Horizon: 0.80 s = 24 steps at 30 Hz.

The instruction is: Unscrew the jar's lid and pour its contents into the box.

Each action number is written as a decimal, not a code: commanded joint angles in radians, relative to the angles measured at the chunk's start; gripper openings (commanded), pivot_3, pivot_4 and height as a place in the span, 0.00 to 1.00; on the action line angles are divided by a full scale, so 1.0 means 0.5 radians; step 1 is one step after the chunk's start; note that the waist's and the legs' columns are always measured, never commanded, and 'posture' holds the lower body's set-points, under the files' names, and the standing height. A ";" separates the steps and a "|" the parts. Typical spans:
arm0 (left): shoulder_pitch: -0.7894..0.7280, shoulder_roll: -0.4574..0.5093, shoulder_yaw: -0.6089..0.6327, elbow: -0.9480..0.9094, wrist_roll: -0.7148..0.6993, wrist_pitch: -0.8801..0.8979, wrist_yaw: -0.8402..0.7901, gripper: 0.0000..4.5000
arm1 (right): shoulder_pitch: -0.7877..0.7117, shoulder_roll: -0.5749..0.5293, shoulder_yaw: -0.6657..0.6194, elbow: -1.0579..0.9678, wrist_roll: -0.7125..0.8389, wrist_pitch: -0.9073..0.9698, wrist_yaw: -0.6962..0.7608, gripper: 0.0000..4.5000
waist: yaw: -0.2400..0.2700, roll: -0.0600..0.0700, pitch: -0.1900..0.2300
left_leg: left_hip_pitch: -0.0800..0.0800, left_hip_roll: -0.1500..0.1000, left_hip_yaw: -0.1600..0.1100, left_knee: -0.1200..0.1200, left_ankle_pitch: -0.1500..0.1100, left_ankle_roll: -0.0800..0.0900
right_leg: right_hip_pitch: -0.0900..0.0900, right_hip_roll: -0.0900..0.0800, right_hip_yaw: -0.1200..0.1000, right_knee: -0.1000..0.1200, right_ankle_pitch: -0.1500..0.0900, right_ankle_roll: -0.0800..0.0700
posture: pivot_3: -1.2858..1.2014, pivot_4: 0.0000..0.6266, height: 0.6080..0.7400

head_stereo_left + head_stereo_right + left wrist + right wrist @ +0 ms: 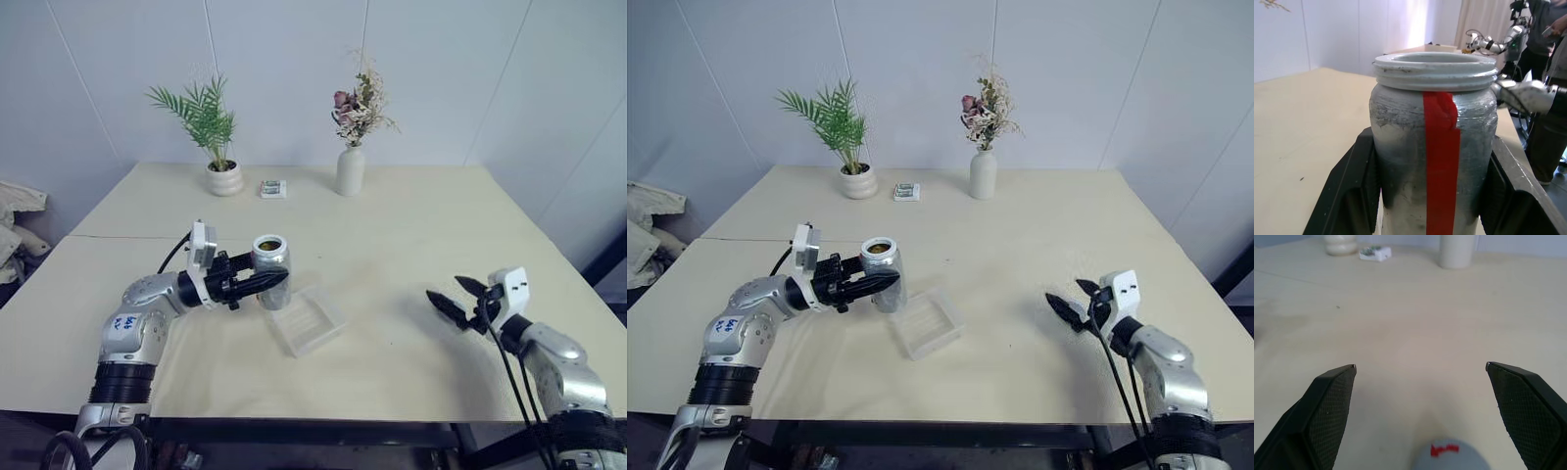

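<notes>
My left gripper [265, 282] is clamped on the jar [271, 269], its two black fingers pressed flat against opposite sides of the cylinder. In the left wrist view the finger pads [1349, 191] look matte and hard-edged, and the jar's wall is cloudy, smeared grey, with a strip of glossy red tape [1442, 161] running down its side. Its white threaded neck stands open, the rim thick and slightly scuffed. From the head camera I can see the dark olive contents [880, 249] through the open mouth. The jar is held upright just above the table [411, 255], beside the far-left corner of the box [306, 323].

The box is a shallow clear plastic tray, rectangular with rounded corners and a ribbed bottom, lying flat on the table at a slight angle between my two arms.

My right gripper [458, 299] has its fingers spread wide, with nothing between them. In the right wrist view the fingertips [1332, 401] are wedge-shaped with a fine cross-hatched rubber texture. Below and between them lies the lid [1452, 456], a round light-grey cap with a small red mark on top, resting on the table.

The table is a smooth, pale cream surface with a seam across the left part. Along its far edge stand a small ribbed white pot with a green fern-like plant [220, 147], a small green-white packet [273, 188], and a white bottle-shaped vase [350, 168] of dried flowers.
</notes>
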 commanded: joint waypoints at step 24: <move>-0.227 0.221 -0.086 0.076 0.367 -0.101 0.338 0.47 | 0.311 -0.720 -0.362 -1.245 0.536 0.496 0.636 0.99 | 0.013 -0.002 0.001 | -0.001 0.001 0.001 0.001 -0.003 0.002 | 0.003 0.000 0.000 -0.009 0.000 0.001 | 0.52 0.24 1.00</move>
